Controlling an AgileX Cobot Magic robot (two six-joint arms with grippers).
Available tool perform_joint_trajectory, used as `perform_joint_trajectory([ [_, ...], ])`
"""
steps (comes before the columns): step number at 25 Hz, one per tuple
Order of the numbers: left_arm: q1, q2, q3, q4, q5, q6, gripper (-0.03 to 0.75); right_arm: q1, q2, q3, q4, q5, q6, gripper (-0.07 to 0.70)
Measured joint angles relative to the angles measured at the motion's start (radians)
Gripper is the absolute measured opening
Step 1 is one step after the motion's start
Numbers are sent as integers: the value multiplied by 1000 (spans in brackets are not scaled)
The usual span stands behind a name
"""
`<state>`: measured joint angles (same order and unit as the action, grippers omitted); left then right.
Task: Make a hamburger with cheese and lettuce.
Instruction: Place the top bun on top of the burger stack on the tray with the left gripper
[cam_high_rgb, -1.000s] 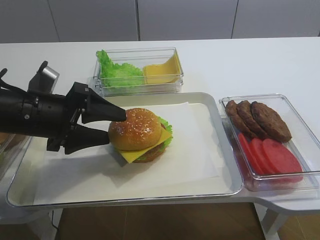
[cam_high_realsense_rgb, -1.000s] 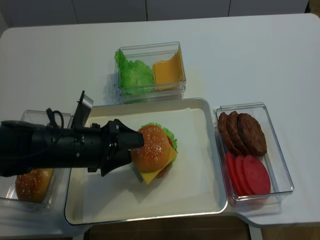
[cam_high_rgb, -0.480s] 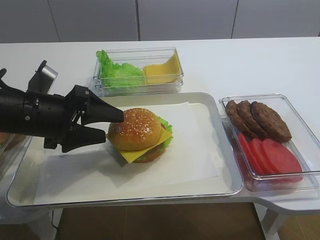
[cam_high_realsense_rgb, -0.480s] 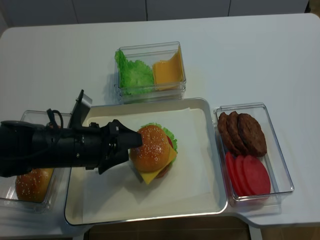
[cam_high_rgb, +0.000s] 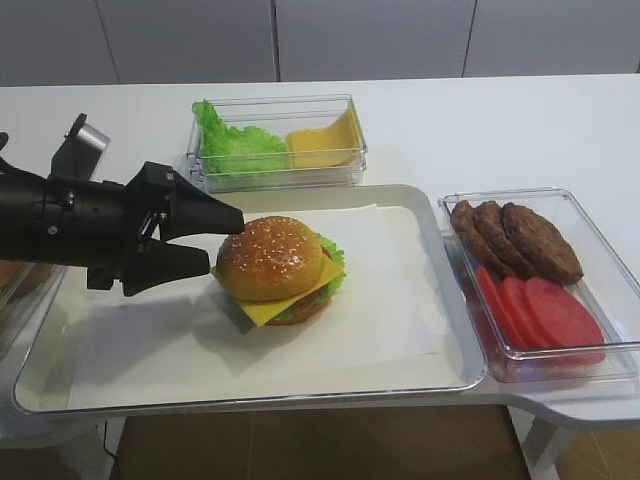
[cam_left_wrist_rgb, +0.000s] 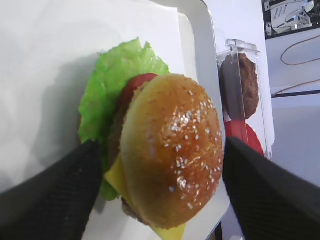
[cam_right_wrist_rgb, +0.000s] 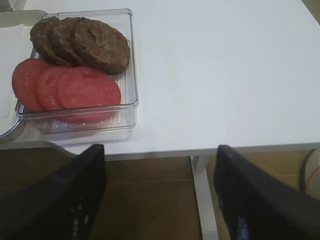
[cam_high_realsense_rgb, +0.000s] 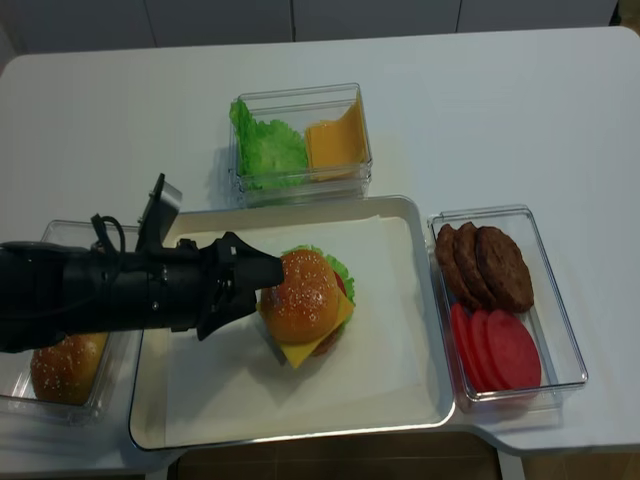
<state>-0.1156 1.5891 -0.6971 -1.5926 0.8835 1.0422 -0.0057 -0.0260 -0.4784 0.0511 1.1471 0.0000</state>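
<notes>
The hamburger (cam_high_rgb: 275, 265) sits on the paper-lined tray (cam_high_rgb: 440, 250), its sesame bun top over the square yellow cheese (cam_high_rgb: 268, 312) and the frilly lettuce (cam_high_rgb: 333, 256). My left gripper (cam_high_rgb: 222, 245) is open just left of it, fingertips level with the bun's left edge and not pressing on it. In the left wrist view the hamburger (cam_left_wrist_rgb: 170, 150) fills the space ahead of the left gripper (cam_left_wrist_rgb: 161, 145), with lettuce (cam_left_wrist_rgb: 110, 85) spreading behind. My right gripper (cam_right_wrist_rgb: 159, 165) is open and empty, off the table's near right edge over the floor.
A clear box (cam_high_rgb: 275, 140) behind the tray holds a heap of green leaves and orange-yellow slices. At the right, another box (cam_high_rgb: 600, 270) holds dark patties and red tomato slices. A box (cam_high_realsense_rgb: 20, 395) at the far left holds a loose bun.
My left gripper has drawn back a little to the left, away from the hamburger, still open. The hamburger has stayed where it was.
</notes>
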Motion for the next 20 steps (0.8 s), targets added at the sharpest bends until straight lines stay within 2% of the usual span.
perform_joint_trajectory([
  [9, 75, 0, 0, -6, 45, 30, 512, 0, 0, 0, 0, 0, 0, 511],
  [14, 94, -18, 0, -6, 50, 62, 472, 0, 0, 0, 0, 0, 0, 511],
  [20, 96, -51, 0, -10, 34, 91, 350, 0, 0, 0, 0, 0, 0, 512],
])
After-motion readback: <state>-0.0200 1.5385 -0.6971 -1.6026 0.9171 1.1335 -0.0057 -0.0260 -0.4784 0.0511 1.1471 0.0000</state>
